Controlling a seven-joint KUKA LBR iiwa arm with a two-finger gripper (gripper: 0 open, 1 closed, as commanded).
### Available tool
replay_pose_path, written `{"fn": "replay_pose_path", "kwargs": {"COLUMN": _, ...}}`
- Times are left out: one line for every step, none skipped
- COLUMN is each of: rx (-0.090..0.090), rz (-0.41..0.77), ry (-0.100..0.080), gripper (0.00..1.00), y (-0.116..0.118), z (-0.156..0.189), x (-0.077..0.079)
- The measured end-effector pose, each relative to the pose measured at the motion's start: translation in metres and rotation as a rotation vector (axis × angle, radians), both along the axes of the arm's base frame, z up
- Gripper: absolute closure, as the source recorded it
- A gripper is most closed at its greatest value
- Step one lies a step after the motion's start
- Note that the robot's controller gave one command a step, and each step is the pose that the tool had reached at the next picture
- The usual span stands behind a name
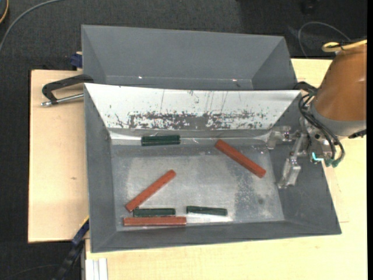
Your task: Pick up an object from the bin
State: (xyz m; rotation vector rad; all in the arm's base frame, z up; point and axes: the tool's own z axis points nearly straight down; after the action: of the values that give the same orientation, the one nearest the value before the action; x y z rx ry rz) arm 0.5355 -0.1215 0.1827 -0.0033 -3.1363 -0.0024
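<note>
So this looks like the approach step, nothing picked yet. The arm (344,92) comes in from the right of the frame and its jaws hang low at the right end of the grey bin (98,174), right by the right-hand wall. Honestly can't tell whether the jaws are parted or closed from this angle, and I see nothing sitting between them.

Closest candidate is the orange-red bar (240,157), lying at a slant right of centre, its lower-right end near the jaws but apart from them. Everything else is further left:
- a dark green bar (160,139) against the back wall, upper left
- another orange-red bar (150,190) lying diagonally at lower left
- along the front wall, a dark green bar (154,212) just above a third orange-red bar (154,220), plus one more dark green bar (206,211) to their right

My guess for the next move: shift left over the slanted bar, turn the wrist to straddle its narrow width, then drop down. It lies flat on the floor, so the descent has to go right to the metal.
</note>
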Motion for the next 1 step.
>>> {"fn": "replay_pose_path", "kwargs": {"rx": 0.001, "rz": -0.169, "ry": -0.001, "gripper": 0.00, "y": 0.0285, "z": -0.1091, "x": 0.0206}}
